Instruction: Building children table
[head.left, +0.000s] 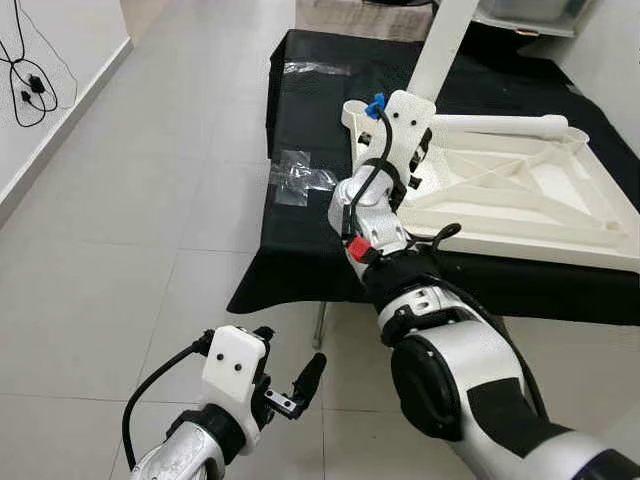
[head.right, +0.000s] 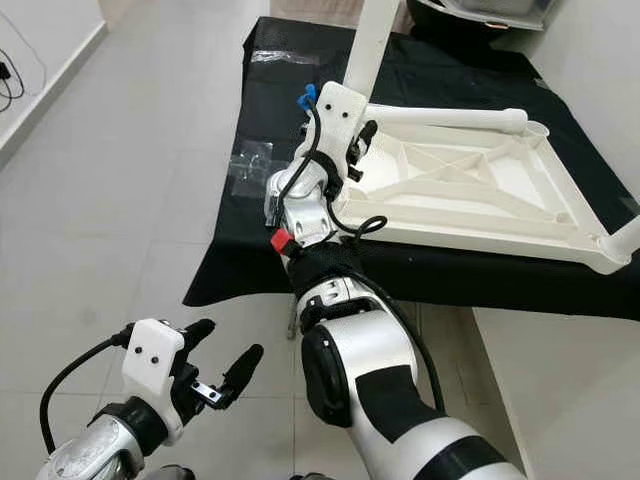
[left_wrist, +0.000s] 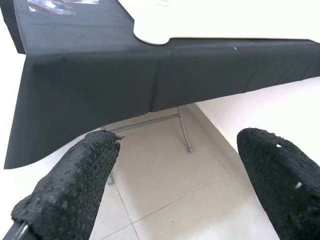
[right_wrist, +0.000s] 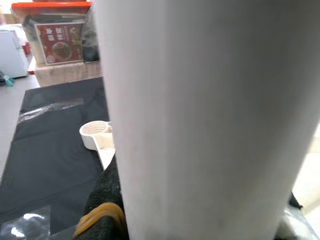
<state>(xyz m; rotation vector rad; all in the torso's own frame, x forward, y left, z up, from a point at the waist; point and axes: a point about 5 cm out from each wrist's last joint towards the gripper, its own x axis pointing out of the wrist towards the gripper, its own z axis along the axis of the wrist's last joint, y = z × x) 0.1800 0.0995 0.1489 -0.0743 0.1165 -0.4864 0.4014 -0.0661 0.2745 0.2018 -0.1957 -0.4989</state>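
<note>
Closest to me, low on the left, I've got the left gripper (head.left: 290, 385) hanging over the tiled floor (head.left: 130, 250), fingers spread wide, nothing between them. Its wrist cam shows both black pads (left_wrist: 75, 185) apart, w/ the floor and a thin metal table leg (left_wrist: 185, 127) beyond, under the edge of the black cloth (left_wrist: 100, 85).

Next out, my right arm reaches fwd over the near edge of the cloth-covered table (head.left: 300, 250). The right gripper (head.right: 352, 140) sits at the near-left corner of the white kids' table top (head.left: 520, 190), which lies upside down on the cloth, ribs facing up. The gripper is clamped on a white table leg (head.left: 440, 40) that stands upright and runs out the top of frame. In the right wrist cam that leg (right_wrist: 210, 120) is pressed right up against the lens, w/ one black finger (right_wrist: 107, 195) against it.

A round threaded socket (right_wrist: 96, 131) on the top's corner sits just beside the held leg. A second white leg (head.right: 450, 117) lies flat along the far rim of the top.

Left of the top, on the cloth, strips of clear tape; more farther back. Far off, a box w/ an orange lid (right_wrist: 55, 30). A black cable (head.left: 25, 80) hangs against the left wall.
</note>
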